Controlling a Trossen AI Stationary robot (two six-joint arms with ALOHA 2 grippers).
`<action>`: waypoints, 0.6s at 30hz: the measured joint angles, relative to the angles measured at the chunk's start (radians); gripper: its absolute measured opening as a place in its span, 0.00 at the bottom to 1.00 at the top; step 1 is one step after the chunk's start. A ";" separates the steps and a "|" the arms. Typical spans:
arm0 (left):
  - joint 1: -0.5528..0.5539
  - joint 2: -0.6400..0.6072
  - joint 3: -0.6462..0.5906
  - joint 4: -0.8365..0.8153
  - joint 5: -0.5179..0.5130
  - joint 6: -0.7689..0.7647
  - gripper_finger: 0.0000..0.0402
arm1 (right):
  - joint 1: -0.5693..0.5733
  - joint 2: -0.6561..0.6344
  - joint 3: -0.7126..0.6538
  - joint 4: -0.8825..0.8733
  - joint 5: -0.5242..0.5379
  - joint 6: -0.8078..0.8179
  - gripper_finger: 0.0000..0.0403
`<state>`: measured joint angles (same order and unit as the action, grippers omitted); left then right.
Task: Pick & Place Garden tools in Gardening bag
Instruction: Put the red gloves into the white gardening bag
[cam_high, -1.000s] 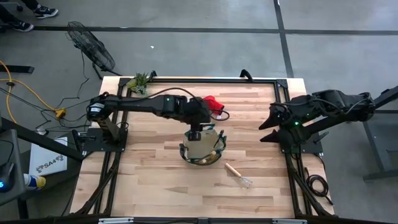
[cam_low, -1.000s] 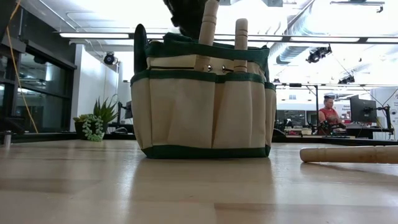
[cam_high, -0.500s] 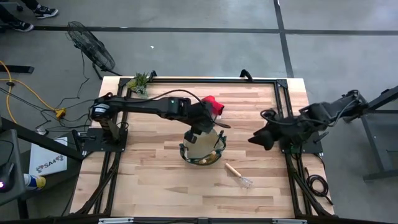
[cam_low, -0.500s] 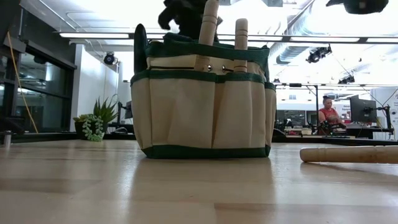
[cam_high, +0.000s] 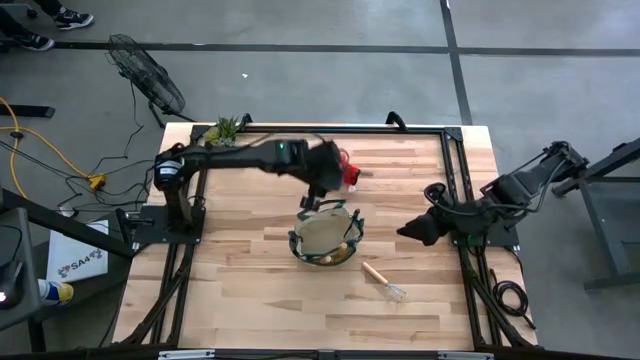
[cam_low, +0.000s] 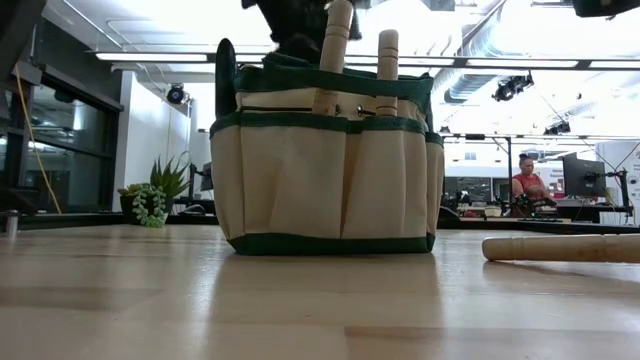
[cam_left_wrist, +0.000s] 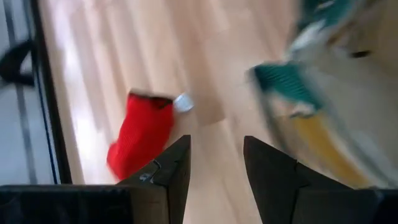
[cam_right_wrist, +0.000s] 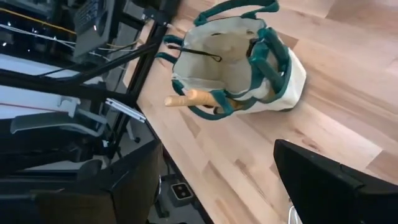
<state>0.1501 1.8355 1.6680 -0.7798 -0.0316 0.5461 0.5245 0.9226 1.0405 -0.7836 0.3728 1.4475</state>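
The tan gardening bag (cam_high: 325, 236) with green trim stands upright on its base mid-table. It also shows in the low view (cam_low: 325, 170) and the right wrist view (cam_right_wrist: 239, 59). Wooden tool handles (cam_low: 336, 45) stick up from its pockets. The red glove (cam_high: 350, 170) lies flat on the table beyond the bag and shows in the left wrist view (cam_left_wrist: 140, 140). The wooden-handled wire whisk (cam_high: 383, 281) lies on the table near-right of the bag. My left gripper (cam_left_wrist: 216, 146) (cam_high: 326, 184) is open and empty, between the bag and the glove. My right gripper (cam_right_wrist: 217, 146) is open and empty, right of the bag (cam_high: 412, 232).
A green plant sprig (cam_high: 225, 130) sits at the table's far left corner. The black frame rails (cam_high: 455, 160) run along the table's sides. Bare wood lies left of the bag and along the near edge. A person (cam_low: 527, 180) sits far off in the room behind.
My left gripper has lowered from over the bag and gone toward the far edge, toward the red glove. My right arm has stretched out and lowered, and its gripper has gone a little toward the table's left and near edge. The bag and the whisk have stayed put.
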 joint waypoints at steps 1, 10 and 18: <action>0.023 -0.002 0.000 -0.006 0.006 -0.015 0.35 | 0.003 0.002 0.000 0.003 0.001 0.000 0.75; 0.209 0.007 0.002 0.028 0.040 0.088 0.36 | 0.014 0.032 0.000 0.015 0.045 0.000 0.75; 0.261 0.088 0.000 0.063 0.080 0.265 0.52 | 0.014 0.035 0.000 0.018 0.044 0.023 0.75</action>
<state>0.4110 1.9230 1.6680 -0.7166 0.0481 0.8114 0.5388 0.9577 1.0405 -0.7654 0.4171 1.4704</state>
